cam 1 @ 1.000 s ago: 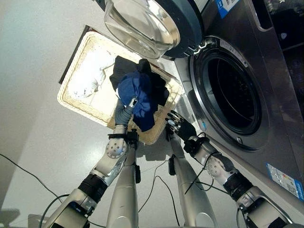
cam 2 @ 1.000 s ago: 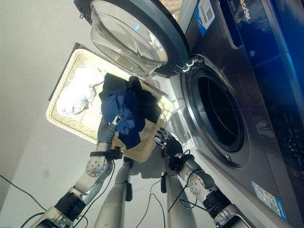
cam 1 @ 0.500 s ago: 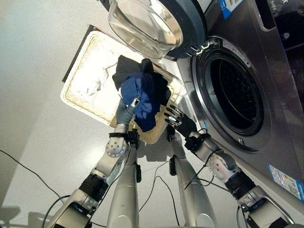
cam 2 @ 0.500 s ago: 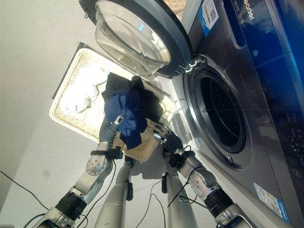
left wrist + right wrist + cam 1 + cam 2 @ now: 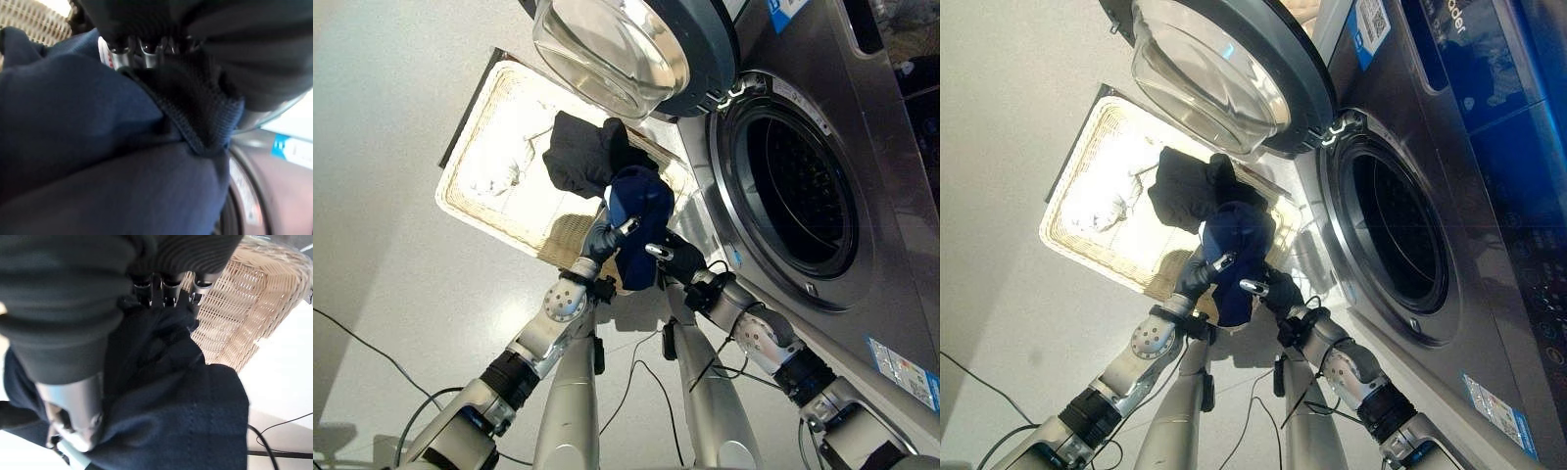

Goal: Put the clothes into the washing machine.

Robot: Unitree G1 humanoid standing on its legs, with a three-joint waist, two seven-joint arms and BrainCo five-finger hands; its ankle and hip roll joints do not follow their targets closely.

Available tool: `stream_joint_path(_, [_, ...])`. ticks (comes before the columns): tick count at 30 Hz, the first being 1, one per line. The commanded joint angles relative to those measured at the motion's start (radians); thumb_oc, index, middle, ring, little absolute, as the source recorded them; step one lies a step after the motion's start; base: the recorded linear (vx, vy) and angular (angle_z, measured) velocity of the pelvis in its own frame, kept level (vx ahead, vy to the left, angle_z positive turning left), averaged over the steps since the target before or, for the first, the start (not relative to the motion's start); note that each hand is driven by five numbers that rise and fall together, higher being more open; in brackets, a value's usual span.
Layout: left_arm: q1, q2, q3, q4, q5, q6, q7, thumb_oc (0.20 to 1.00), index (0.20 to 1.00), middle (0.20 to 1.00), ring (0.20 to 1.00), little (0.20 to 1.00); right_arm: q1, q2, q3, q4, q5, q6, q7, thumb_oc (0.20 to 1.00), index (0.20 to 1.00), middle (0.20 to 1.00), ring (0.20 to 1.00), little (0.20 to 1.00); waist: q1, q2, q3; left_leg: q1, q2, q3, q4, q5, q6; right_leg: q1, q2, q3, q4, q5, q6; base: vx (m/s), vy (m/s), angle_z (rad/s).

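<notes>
The navy garment (image 5: 639, 220) is soft matt knitted cloth with a ribbed hem, and the black garment (image 5: 582, 157) behind it is matt cloth too. The basket (image 5: 489, 211) is pale woven wicker, rough and open in its weave. The washing machine (image 5: 862, 196) has a smooth brushed-metal front with a dull sheen; its door (image 5: 617, 49) is glossy clear glass in a dark plastic ring. The floor (image 5: 382, 245) is smooth, pale and matt.

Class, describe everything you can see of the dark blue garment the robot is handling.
The dark blue garment is soft knit cloth with a ribbed hem, bunched into a hanging lump. The left hand alone grips it, fingers curled into the cloth. It hangs above the wicker basket corner, beside the washing machine's open drum.
</notes>
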Motion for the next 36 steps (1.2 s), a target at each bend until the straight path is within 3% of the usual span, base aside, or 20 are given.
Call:
stream_joint_path(1, [-0.029, -0.017, -0.027, -0.086, 0.040, -0.069, -0.067, 0.200, 0.200, 0.200, 0.200, 0.200, -0.006, 0.014, 0.056, -0.054, -0.004, 0.020, 0.051, 1.000, 1.000, 1.000, 1.000, 1.000, -0.032, 0.031, -0.011, -0.086, -0.074, -0.025, 0.003, 0.080, 0.071, 0.002, 0.013, -0.038, 0.057, -0.006, 0.058, 0.00, 0.000, 0.00])
stream_joint_path(6, [-0.063, 0.000, -0.062, -0.086, 0.046, -0.033, -0.067, 0.200, 0.200, 0.200, 0.200, 0.200, -0.012, 0.011, 0.074, -0.062, 0.049, 0.030, 0.074, 1.000, 1.000, 1.000, 1.000, 1.000, -0.035, 0.022, -0.011, -0.084, -0.071, -0.025, -0.011, 0.086, 0.068, 0.001, 0.014, -0.039, 0.045, 0.002, 0.062, 0.00, -0.007, 0.00])
stream_joint_path(7, [-0.064, 0.000, -0.063, -0.085, 0.045, -0.033, -0.068, 0.200, 0.200, 0.200, 0.200, 0.200, -0.012, 0.010, 0.075, -0.063, 0.053, 0.028, 0.072, 0.922, 0.922, 0.922, 0.922, 0.922, -0.036, 0.021, -0.011, -0.083, -0.070, -0.025, -0.011, 0.086, 0.068, 0.001, 0.014, -0.039, 0.045, 0.002, 0.062, -0.02, -0.030, 0.00])
stream_joint_path(8, [-0.066, 0.002, -0.065, -0.083, 0.039, -0.026, -0.075, 0.200, 0.200, 0.200, 0.200, 0.200, -0.011, 0.008, 0.079, -0.067, 0.072, 0.017, 0.063, 0.442, 0.442, 0.442, 0.442, 0.442, -0.037, 0.020, -0.011, -0.083, -0.070, -0.024, -0.010, 0.086, 0.067, 0.001, 0.015, -0.038, 0.044, 0.003, 0.062, 0.00, 0.000, 0.00])
stream_joint_path(9, [-0.070, 0.005, -0.068, -0.082, 0.029, -0.015, -0.084, 0.200, 0.200, 0.200, 0.200, 0.200, -0.010, 0.007, 0.080, -0.068, 0.094, -0.007, 0.049, 0.200, 0.200, 0.200, 0.200, 0.200, -0.039, 0.018, -0.011, -0.083, -0.069, -0.023, -0.010, 0.086, 0.067, -0.001, 0.015, -0.037, 0.043, 0.006, 0.062, 0.00, 0.000, 0.00])
stream_joint_path(16, [-0.073, 0.007, -0.088, -0.075, -0.004, 0.048, -0.136, 0.200, 0.200, 0.200, 0.200, 0.200, -0.004, 0.016, 0.076, -0.067, 0.110, -0.060, 0.047, 0.200, 0.200, 0.200, 0.200, 0.200, -0.045, 0.016, -0.011, -0.084, -0.070, -0.018, -0.012, 0.087, 0.065, -0.001, 0.015, -0.035, 0.030, 0.016, 0.064, 0.00, 0.000, 0.00])
stream_joint_path(17, [-0.065, 0.008, -0.099, -0.072, -0.041, 0.075, -0.151, 0.200, 0.200, 0.200, 0.200, 0.200, 0.002, 0.019, 0.073, -0.072, 0.110, -0.107, 0.027, 0.200, 0.200, 0.200, 0.200, 0.200, -0.047, 0.016, -0.011, -0.086, -0.071, -0.015, -0.013, 0.088, 0.065, -0.004, 0.015, -0.035, 0.024, 0.022, 0.065, 0.00, 0.000, 0.00])
stream_joint_path(22, [-0.042, 0.002, -0.107, -0.054, -0.086, 0.120, -0.171, 0.200, 0.200, 0.200, 0.200, 0.200, 0.010, 0.027, 0.064, -0.071, 0.080, -0.190, -0.012, 0.200, 0.200, 0.200, 0.200, 0.200, -0.051, 0.020, -0.011, -0.093, -0.071, -0.009, -0.015, 0.089, 0.063, -0.009, 0.015, -0.032, 0.011, 0.029, 0.067, 0.00, -0.006, -0.02])
stream_joint_path(23, [-0.035, -0.003, -0.108, -0.052, -0.079, 0.136, -0.168, 0.479, 0.479, 0.479, 0.479, 0.479, 0.014, 0.032, 0.062, -0.071, 0.076, -0.206, -0.022, 0.200, 0.200, 0.200, 0.200, 0.200, -0.052, 0.022, -0.011, -0.095, -0.072, -0.010, -0.017, 0.090, 0.063, -0.011, 0.017, -0.030, 0.011, 0.029, 0.067, 0.01, -0.017, -0.05])
stream_joint_path(24, [-0.028, -0.005, -0.111, -0.050, -0.072, 0.160, -0.158, 1.000, 1.000, 1.000, 1.000, 1.000, 0.018, 0.036, 0.059, -0.067, 0.074, -0.227, -0.031, 0.200, 0.200, 0.200, 0.200, 0.200, -0.053, 0.025, -0.011, -0.099, -0.072, -0.011, -0.017, 0.090, 0.064, -0.015, 0.017, -0.027, 0.011, 0.030, 0.067, 0.01, -0.019, -0.04])
stream_joint_path(30, [-0.013, -0.007, -0.110, -0.035, -0.064, 0.190, -0.151, 1.000, 1.000, 1.000, 1.000, 1.000, 0.024, 0.041, 0.049, -0.056, 0.073, -0.271, -0.067, 0.200, 0.200, 0.200, 0.200, 0.200, -0.054, 0.034, -0.011, -0.103, -0.074, -0.010, -0.021, 0.093, 0.064, -0.020, 0.017, -0.024, 0.011, 0.031, 0.067, 0.00, 0.002, -0.02])
stream_joint_path(31, [0.011, -0.005, -0.101, -0.015, -0.071, 0.208, -0.132, 1.000, 1.000, 1.000, 1.000, 1.000, 0.032, 0.046, 0.016, -0.018, 0.118, -0.333, -0.086, 0.200, 0.200, 0.200, 0.200, 0.200, -0.055, 0.053, -0.011, -0.112, -0.077, -0.006, -0.016, 0.092, 0.064, -0.029, 0.014, -0.020, 0.012, 0.030, 0.068, 0.00, 0.020, -0.06])
stream_joint_path(32, [0.016, -0.004, -0.098, -0.012, -0.073, 0.204, -0.111, 1.000, 1.000, 1.000, 1.000, 1.000, 0.032, 0.048, 0.005, -0.004, 0.131, -0.348, -0.087, 0.200, 0.200, 0.200, 0.200, 0.200, -0.054, 0.057, -0.011, -0.112, -0.077, -0.005, -0.014, 0.091, 0.064, -0.028, 0.013, -0.021, 0.012, 0.030, 0.068, 0.00, 0.025, -0.03])
stream_joint_path(36, [0.037, -0.007, -0.046, 0.028, -0.068, 0.151, 0.139, 1.000, 1.000, 1.000, 1.000, 1.000, 0.022, 0.050, -0.054, 0.053, 0.219, -0.435, -0.104, 0.200, 0.200, 0.200, 0.200, 0.200, -0.046, 0.073, -0.011, -0.107, -0.077, -0.005, -0.012, 0.089, 0.063, -0.022, 0.007, -0.026, 0.015, 0.024, 0.068, 0.00, 0.000, 0.00])
